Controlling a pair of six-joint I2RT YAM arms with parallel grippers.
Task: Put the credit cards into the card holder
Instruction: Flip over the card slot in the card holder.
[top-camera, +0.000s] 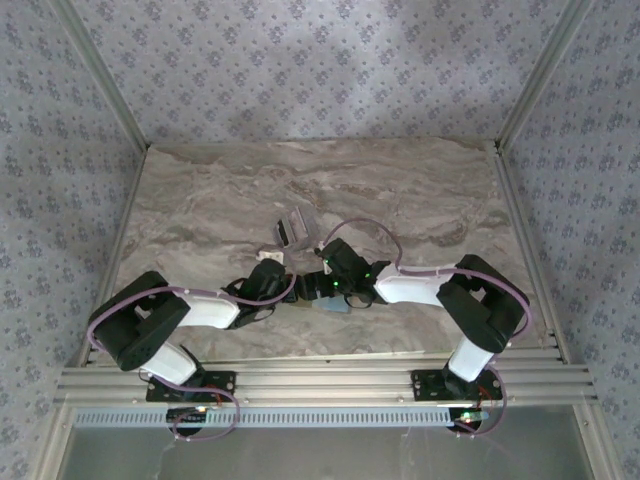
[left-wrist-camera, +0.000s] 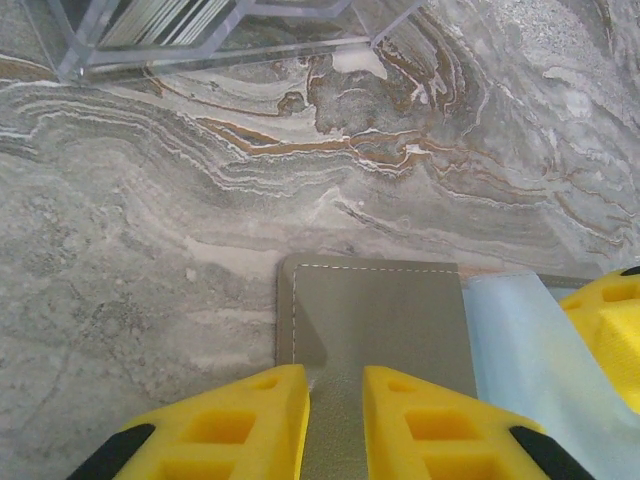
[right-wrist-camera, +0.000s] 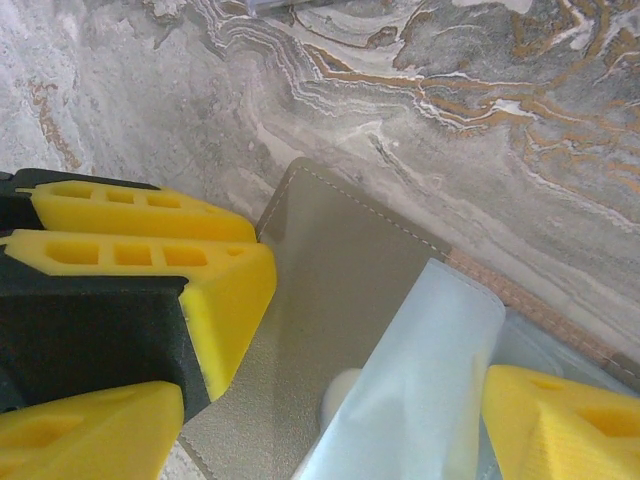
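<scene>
The grey-tan card holder lies flat on the marble table, between the two arms. My left gripper is at its left edge, its yellow fingers a narrow gap apart with the holder's face showing between them. A pale, slightly bluish plastic sleeve of the holder stands tilted up, resting against one finger of my right gripper. That gripper stands wide open around the sleeve. Credit cards stand in a clear box farther back. Both grippers meet at the table's near middle.
The clear acrylic box with cards on edge sits just beyond the holder. The left gripper's fingers crowd the holder's left side in the right wrist view. Bare marble table stretches behind and to both sides, framed by metal posts.
</scene>
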